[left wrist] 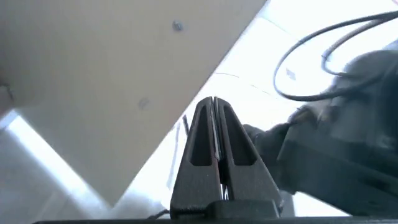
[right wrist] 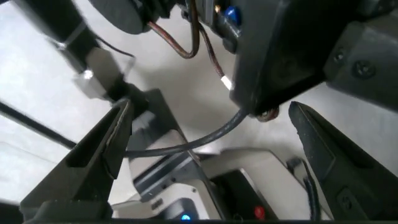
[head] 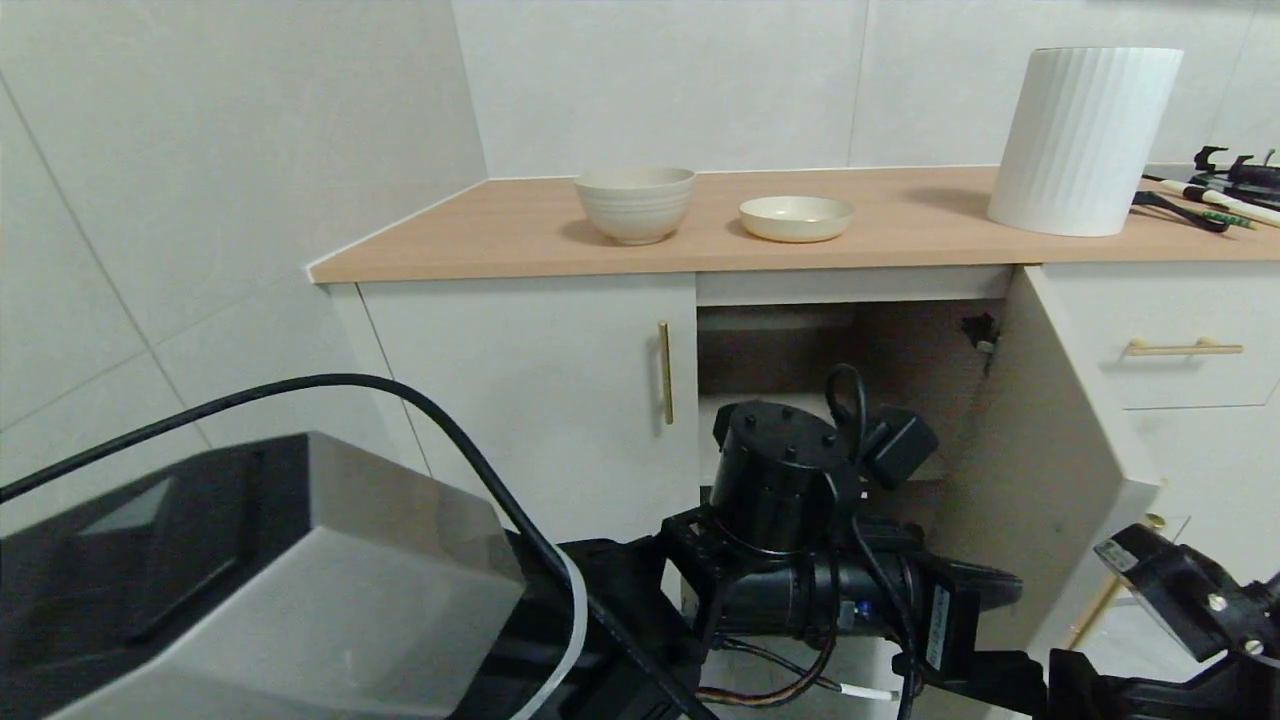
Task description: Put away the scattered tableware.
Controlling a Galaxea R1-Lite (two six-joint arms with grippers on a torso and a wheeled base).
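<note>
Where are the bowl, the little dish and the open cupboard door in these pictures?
bowl (head: 635, 208): head view, on its ribbed outer side.
dish (head: 796, 214): head view, on its pale inside.
cupboard door (head: 1050, 450): head view, on its inner face.

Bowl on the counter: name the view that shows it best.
Head view: the bowl stands whole and upright on the counter, left of the shallow dish. The left wrist view faces a panel past the shut left end effector; the right wrist view faces cables past the open right end effector.

Utensils (head: 1212, 196) at right end of countertop (head: 520, 240), partly beyond the view's edge.
</note>
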